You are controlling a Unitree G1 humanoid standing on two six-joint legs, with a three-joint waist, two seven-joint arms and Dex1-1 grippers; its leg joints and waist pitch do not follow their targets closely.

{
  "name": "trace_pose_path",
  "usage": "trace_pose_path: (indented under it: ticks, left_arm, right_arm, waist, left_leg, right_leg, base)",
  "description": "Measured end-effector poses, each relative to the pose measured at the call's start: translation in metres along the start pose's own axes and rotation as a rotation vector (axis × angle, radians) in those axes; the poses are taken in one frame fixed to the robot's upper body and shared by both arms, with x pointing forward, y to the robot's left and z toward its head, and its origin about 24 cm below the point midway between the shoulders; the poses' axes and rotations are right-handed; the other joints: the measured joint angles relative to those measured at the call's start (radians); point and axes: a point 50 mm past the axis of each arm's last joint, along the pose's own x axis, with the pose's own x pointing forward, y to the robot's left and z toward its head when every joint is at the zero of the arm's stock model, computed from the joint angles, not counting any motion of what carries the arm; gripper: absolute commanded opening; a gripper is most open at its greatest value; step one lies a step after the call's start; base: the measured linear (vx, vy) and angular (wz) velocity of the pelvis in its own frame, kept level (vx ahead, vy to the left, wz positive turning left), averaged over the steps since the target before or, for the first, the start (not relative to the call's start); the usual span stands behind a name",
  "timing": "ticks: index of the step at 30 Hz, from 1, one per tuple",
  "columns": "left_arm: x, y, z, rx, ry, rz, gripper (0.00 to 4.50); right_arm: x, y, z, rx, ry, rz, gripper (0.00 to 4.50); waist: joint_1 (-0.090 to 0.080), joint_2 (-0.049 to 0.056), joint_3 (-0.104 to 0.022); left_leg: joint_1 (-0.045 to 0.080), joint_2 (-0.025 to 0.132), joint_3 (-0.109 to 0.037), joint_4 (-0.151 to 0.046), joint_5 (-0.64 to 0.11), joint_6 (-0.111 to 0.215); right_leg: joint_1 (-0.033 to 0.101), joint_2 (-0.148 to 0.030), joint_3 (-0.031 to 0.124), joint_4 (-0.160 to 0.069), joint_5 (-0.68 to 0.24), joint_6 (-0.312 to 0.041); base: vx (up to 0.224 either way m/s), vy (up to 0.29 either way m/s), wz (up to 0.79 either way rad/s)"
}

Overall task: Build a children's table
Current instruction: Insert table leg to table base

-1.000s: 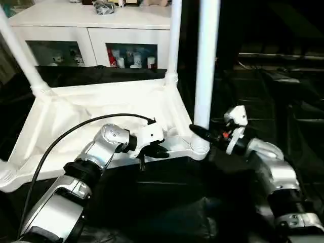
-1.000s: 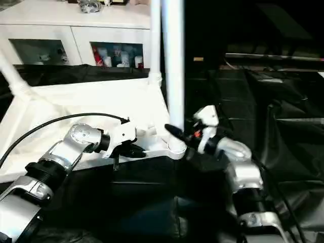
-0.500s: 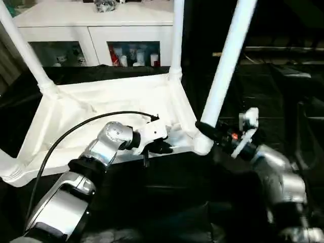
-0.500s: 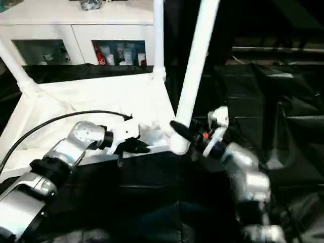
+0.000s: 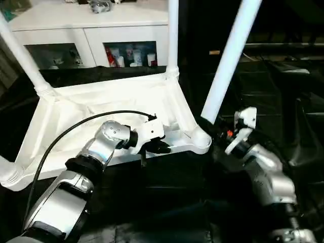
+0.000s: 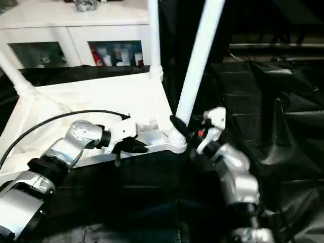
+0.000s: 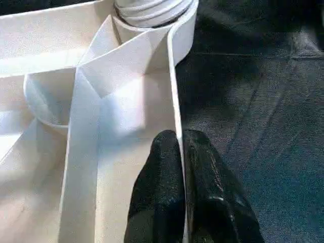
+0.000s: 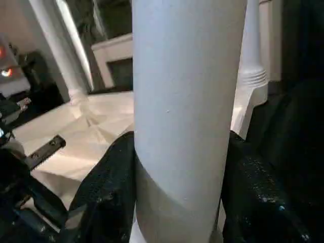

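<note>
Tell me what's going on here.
A humanoid robot is building a children's table. The tabletop lies upside down on a black work table. The left pincer is shut on the tabletop's near rim. The right pincer grips the near-right leg close to its corner socket; that leg tilts. Two far legs stand in their sockets.
</note>
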Motion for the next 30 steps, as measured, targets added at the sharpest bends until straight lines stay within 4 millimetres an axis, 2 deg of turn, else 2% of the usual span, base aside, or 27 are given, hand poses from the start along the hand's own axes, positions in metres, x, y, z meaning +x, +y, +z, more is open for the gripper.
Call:
trace_pose_path:
  ticks: [6, 13, 16, 20, 23, 30]
  left_arm:
    - [-0.008, 0.004, -0.001, -0.01, 0.024, -0.014, 0.0]
    - [-0.015, 0.003, -0.004, -0.012, 0.039, -0.017, 0.0]
    - [-0.023, 0.002, -0.006, -0.019, 0.047, -0.009, 0.0]
    - [-0.026, 0.001, -0.008, -0.016, 0.053, -0.005, 0.0]
    - [-0.028, 0.001, -0.007, -0.016, 0.056, -0.002, 0.0]
    - [-0.03, 0.0, -0.008, -0.023, 0.068, 0.002, 0.0]
  right_arm:
    - [0.01, -0.003, 0.006, -0.037, 0.118, 0.115, 1.85]
    - [0.017, -0.001, 0.004, -0.026, 0.133, 0.155, 1.85]
    - [0.026, 0.002, 0.001, -0.005, 0.116, 0.166, 1.85]
    - [0.032, 0.006, -0.003, -0.016, 0.111, 0.183, 1.85]
    - [0.036, 0.009, -0.007, -0.029, 0.099, 0.173, 1.85]
    - [0.036, 0.015, -0.014, -0.036, 0.047, 0.153, 1.85]
  waist:
    - [-0.001, -0.01, 0.005]
    - [-0.006, -0.018, 0.004]
    - [-0.015, -0.03, 0.007]
    - [-0.017, -0.036, 0.006]
    - [-0.017, -0.05, 0.005]
    - [-0.019, -0.052, 0.005]
  left_leg:
    - [-0.003, 0.002, 0.0, 0.007, -0.001, 0.0]
    - [-0.003, 0.002, 0.0, 0.009, -0.002, -0.002]
    - [-0.003, 0.003, 0.0, 0.01, 0.0, 0.001]
    - [-0.006, 0.003, 0.0, 0.013, 0.0, 0.0]
    - [-0.009, 0.004, 0.0, 0.015, 0.0, -0.001]
    - [-0.01, 0.004, 0.0, 0.019, -0.002, -0.004]
  right_leg:
    - [-0.005, -0.001, 0.0, 0.011, -0.003, 0.0]
    - [-0.004, -0.001, 0.001, 0.012, -0.002, 0.0]
    - [-0.008, 0.0, 0.001, 0.017, -0.004, -0.002]
    - [-0.012, 0.0, 0.002, 0.023, -0.005, -0.003]
    - [-0.016, 0.0, 0.002, 0.028, -0.005, -0.004]
    - [-0.016, 0.0, 0.003, 0.03, -0.005, -0.005]
  base:
    - [0.0, 0.0, 0.0]
    - [0.0, 0.0, 0.0]
    - [0.0, 0.0, 0.0]
    - [0.0, 0.0, 0.0]
    - [0.0, 0.0, 0.0]
    - [0.0, 0.0, 0.0]
